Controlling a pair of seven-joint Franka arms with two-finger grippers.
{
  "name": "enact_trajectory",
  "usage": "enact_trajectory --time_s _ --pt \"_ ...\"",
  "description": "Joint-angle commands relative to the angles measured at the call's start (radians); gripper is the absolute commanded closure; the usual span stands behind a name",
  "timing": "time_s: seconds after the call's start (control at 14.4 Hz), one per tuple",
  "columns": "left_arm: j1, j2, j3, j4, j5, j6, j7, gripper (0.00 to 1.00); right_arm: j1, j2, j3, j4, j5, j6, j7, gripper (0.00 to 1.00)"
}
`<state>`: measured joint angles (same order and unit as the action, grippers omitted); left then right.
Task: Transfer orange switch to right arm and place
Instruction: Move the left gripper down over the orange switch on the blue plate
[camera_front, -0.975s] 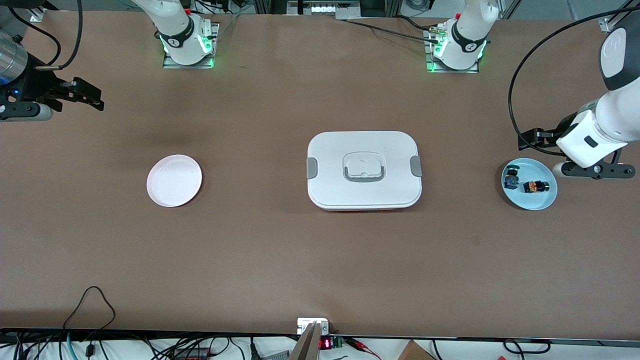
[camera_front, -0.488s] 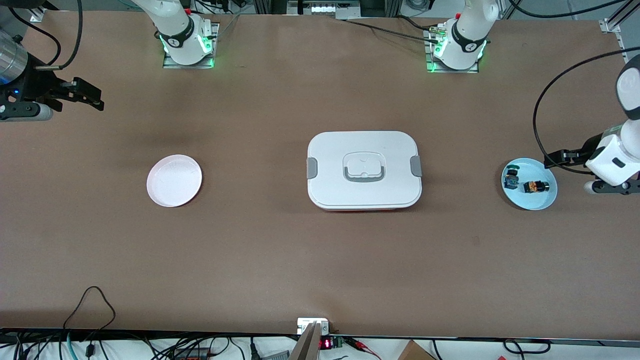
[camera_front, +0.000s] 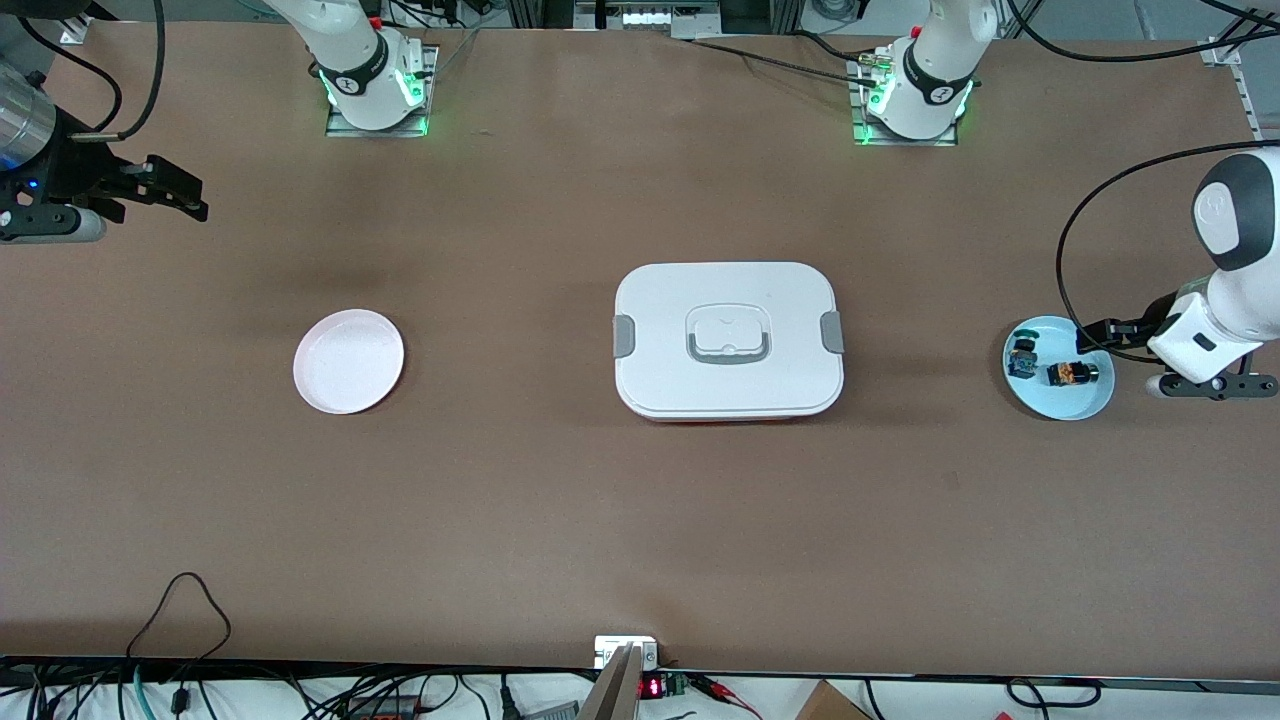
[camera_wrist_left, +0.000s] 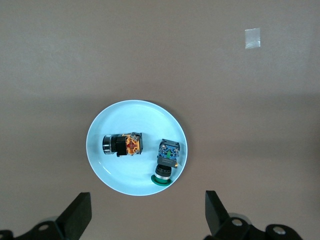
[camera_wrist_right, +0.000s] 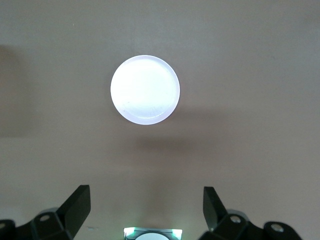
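Observation:
The orange switch (camera_front: 1072, 374) lies on its side on a light blue plate (camera_front: 1085, 402) at the left arm's end of the table. It also shows in the left wrist view (camera_wrist_left: 122, 145), on the same plate (camera_wrist_left: 120, 117). My left gripper (camera_front: 1100, 338) hangs open and empty in the air over the plate's edge; the left wrist view shows its fingers wide apart (camera_wrist_left: 147, 210). My right gripper (camera_front: 170, 190) waits open and empty at the right arm's end of the table, and the right wrist view shows it open (camera_wrist_right: 147, 205).
A blue-and-green switch (camera_front: 1022, 358) lies on the same blue plate beside the orange one (camera_wrist_left: 167, 162). A pale pink plate (camera_front: 349, 361) sits toward the right arm's end (camera_wrist_right: 145, 96). A white lidded box (camera_front: 728, 340) stands mid-table.
My left arm has swung toward the table's end and come lower; its gripper now hangs at the blue plate's edge. The right arm and both switches have not moved.

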<state>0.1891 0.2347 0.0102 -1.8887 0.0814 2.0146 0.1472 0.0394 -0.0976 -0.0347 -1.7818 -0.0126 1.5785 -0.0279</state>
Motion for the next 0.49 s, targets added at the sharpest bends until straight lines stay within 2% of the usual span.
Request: enact_trajectory --time_s 0.0,0.42 --pt "0.026 0.006 -0.009 -0.016 0.011 0.019 0.022 0.00 -0.004 -0.005 0.006 -0.002 -0.012 -0.005 -0.006 0.00" --pt "0.053 -0.041 -0.009 -0.217 0.011 0.261 0.022 0.00 -0.010 0.001 0.006 -0.004 -0.012 -0.006 -0.006 0.00"
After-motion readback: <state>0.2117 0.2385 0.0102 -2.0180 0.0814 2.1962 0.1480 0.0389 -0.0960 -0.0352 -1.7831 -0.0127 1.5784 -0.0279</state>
